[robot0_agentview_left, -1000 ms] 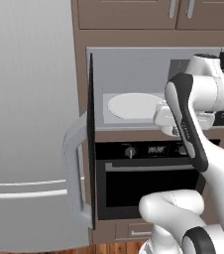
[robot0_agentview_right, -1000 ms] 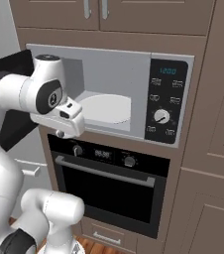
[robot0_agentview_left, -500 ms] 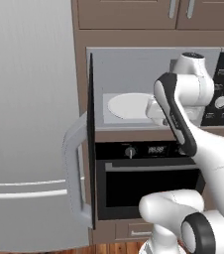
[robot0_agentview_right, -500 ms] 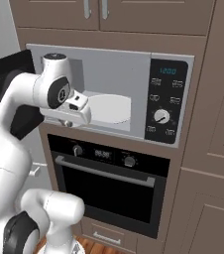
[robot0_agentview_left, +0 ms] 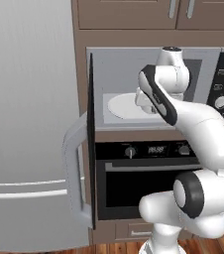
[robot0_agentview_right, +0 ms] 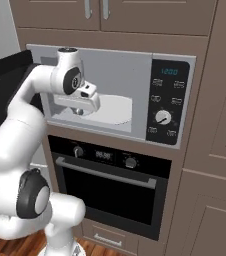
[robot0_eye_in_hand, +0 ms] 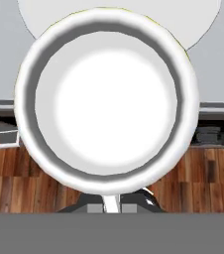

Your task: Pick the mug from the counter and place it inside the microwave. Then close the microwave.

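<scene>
Fingers point(robot0_eye_in_hand: 115, 198) pinch mug point(robot0_eye_in_hand: 106, 99) handle; turntable point(robot0_agentview_left: 125, 105) beyond, door point(robot0_agentview_left: 90, 144) open left.

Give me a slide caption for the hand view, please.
Looking down into the white mug held in the shut gripper, poised at the open microwave's front edge, turntable just beyond.

Arm bent high, wrist down; tool point(robot0_eye_in_hand: 118, 198) closed, gripping mug point(robot0_eye_in_hand: 106, 99) handle.

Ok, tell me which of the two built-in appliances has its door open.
The microwave, the upper one: its dark door swings out to the left, baring the white turntable. The oven below stays shut.
</scene>
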### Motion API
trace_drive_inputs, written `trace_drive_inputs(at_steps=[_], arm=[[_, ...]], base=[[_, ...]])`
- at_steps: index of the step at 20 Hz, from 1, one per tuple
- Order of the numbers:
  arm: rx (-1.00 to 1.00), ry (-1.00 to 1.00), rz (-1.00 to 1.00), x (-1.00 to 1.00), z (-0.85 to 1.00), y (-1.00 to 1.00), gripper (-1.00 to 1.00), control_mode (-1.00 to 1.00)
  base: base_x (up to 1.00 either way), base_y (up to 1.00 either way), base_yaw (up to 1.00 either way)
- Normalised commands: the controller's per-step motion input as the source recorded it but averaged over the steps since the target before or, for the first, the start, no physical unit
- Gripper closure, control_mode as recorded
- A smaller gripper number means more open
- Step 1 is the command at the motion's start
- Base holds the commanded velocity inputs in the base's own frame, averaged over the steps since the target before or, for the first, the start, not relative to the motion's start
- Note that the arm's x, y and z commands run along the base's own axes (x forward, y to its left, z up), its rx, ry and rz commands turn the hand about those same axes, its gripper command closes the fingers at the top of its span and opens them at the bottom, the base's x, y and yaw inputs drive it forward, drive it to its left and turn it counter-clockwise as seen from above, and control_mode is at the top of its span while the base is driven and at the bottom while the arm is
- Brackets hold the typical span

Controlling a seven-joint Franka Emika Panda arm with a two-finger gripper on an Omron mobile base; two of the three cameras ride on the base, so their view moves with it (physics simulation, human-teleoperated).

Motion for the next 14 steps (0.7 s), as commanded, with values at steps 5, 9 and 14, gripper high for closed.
trace_drive_inputs(at_steps=[5, 9, 14], arm=[[0.0, 0.0, 0.0, 0.7, -0.41, 0.0, 1.0, -1.0], [0.0, 0.0, 0.0, 0.74, -0.35, 0.0, 1.0, -1.0], [0.0, 0.05, 0.0, 0.77, -0.16, 0.0, 1.0, -1.0]], base=[[0.0, 0.0, 0.0], [0.0, 0.0, 0.0], [0.0, 0.0, 0.0]])
